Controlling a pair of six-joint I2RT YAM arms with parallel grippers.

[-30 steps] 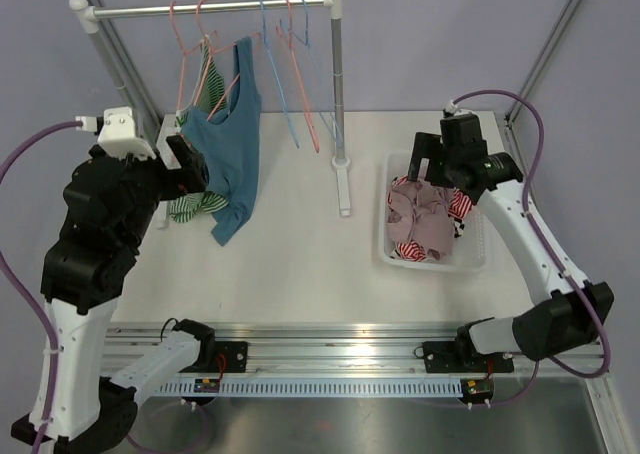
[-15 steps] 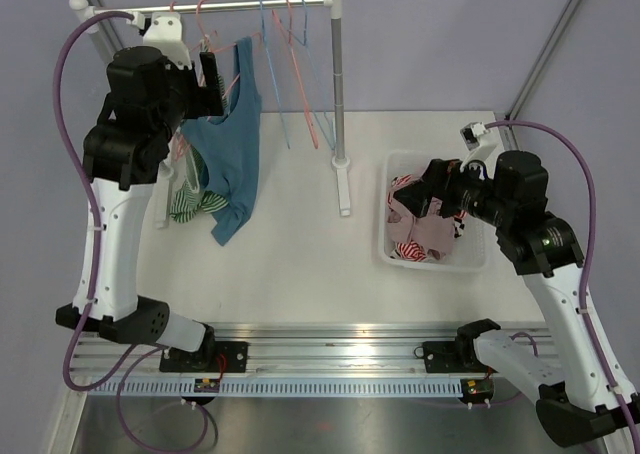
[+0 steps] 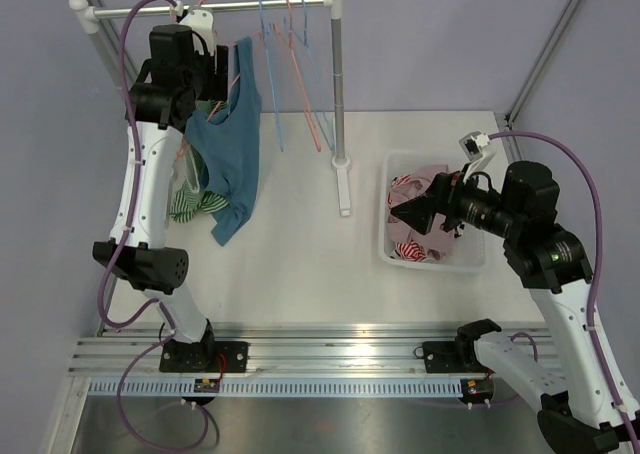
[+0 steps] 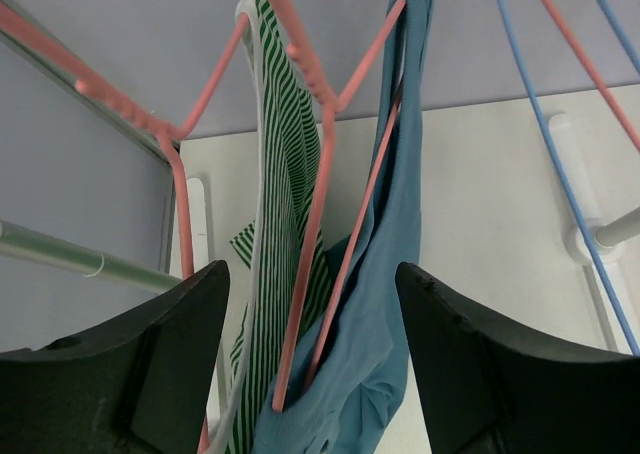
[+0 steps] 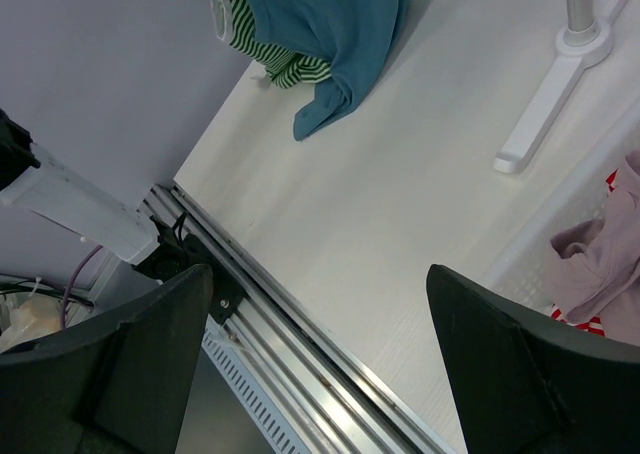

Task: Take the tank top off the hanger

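The blue tank top (image 3: 236, 146) hangs on a pink hanger (image 4: 318, 174) from the rail at the back left, its hem trailing onto the table. A green-striped garment (image 4: 275, 204) hangs just left of it on another pink hanger. My left gripper (image 3: 217, 74) is raised close under the rail. In the left wrist view it (image 4: 312, 270) is open, its jaws straddling the hanger wire and both garments without pinching them. My right gripper (image 3: 411, 211) hovers open and empty over the basket's left side, pointing left. In the right wrist view it (image 5: 320, 274) looks across bare table toward the tank top (image 5: 320, 14).
The clothes rail (image 3: 130, 11) rests on a grey post (image 3: 337, 84) with a white foot (image 3: 345, 189) mid-table. Empty blue and pink hangers (image 3: 292, 74) hang right of the tank top. A white basket (image 3: 432, 264) with clothes stands on the right.
My left arm has moved back from beside the tank top's body to the hanger under the rail, its jaws narrowing. My right arm has drawn back from the basket's far side and turned leftward.
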